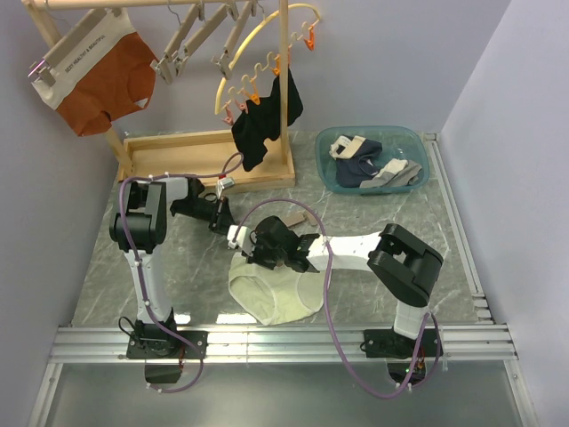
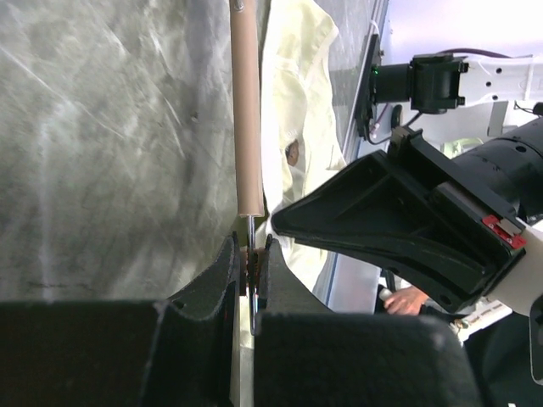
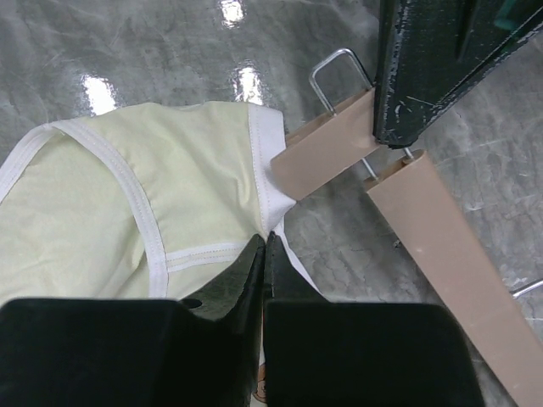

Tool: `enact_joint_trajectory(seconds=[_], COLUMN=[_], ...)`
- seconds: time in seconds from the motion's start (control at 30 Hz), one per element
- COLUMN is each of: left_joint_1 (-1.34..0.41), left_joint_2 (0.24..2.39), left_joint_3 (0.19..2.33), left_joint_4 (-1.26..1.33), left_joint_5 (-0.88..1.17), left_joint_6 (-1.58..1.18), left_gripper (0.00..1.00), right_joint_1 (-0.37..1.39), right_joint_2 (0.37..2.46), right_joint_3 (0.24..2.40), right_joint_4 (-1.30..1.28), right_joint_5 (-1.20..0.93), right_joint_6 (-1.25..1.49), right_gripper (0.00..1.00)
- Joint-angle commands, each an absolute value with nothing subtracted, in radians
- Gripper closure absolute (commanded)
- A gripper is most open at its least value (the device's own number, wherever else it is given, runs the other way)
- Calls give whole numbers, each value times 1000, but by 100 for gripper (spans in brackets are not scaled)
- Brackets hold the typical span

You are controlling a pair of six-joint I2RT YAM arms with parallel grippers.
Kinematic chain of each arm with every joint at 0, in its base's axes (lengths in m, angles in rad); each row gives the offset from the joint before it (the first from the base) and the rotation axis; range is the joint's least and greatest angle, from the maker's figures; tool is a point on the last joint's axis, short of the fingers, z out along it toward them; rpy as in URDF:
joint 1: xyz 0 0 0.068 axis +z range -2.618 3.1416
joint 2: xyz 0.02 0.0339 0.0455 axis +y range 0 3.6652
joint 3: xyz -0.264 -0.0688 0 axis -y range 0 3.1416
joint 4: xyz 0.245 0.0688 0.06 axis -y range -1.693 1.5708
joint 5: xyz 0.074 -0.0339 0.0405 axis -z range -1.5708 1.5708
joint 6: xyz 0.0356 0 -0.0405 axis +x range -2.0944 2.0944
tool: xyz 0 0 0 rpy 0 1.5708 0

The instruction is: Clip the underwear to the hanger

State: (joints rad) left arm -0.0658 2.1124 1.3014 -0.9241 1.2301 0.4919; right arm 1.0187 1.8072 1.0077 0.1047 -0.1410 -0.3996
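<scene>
The pale cream-yellow underwear (image 1: 274, 295) lies flat on the grey table in front of the arms. My right gripper (image 3: 265, 243) is shut on its white waistband edge (image 3: 261, 161), seen at the garment's upper left corner in the top view (image 1: 253, 253). The hanger, a flat light-wood bar (image 3: 327, 154), lies just beyond that corner, with a wire clip (image 3: 333, 72) at its end. My left gripper (image 2: 253, 254) is shut on the clip at the end of the hanger's bar (image 2: 246, 110). From above, the left gripper (image 1: 216, 213) sits just left of the right one.
A wooden rack at the back holds rust-orange briefs (image 1: 98, 76), several spare wood hangers (image 1: 200, 40), a yellow hoop with orange pegs (image 1: 267, 62) and a black garment (image 1: 267, 120). A teal basin (image 1: 418, 147) with clothes stands at the back right.
</scene>
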Motion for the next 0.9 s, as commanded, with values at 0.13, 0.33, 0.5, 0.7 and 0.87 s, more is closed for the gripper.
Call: enact_joint_trajectory(seconds=[0.13,0.33,0.5,0.7,0.87], left_joint_1=[-74,-74,-74,-74,-74], left_joint_2=[2128,2123,2121,2103,2080], left_joint_3=[1296,1281,1276,1256,1239], left_joint_4=[-1026,-1032,-1025,-1002,-950], left_joint_5=[1249,1247,1243,1213,1190], left_joint_6=[592,612,612,604,565], left_gripper=[99,99,99,99,78], right_joint_1=[1019,1011,1006,1003,1003], right_joint_2=[1792,1792,1793,1804,1806], right_joint_3=[1035,1042,1052,1065,1069], right_joint_4=[141,144,135,129,117], right_joint_5=[-103,-98,-103,-101,-104], right_joint_6=[-411,-405,-397,-385,-387], right_gripper=[100,100,100,100,100])
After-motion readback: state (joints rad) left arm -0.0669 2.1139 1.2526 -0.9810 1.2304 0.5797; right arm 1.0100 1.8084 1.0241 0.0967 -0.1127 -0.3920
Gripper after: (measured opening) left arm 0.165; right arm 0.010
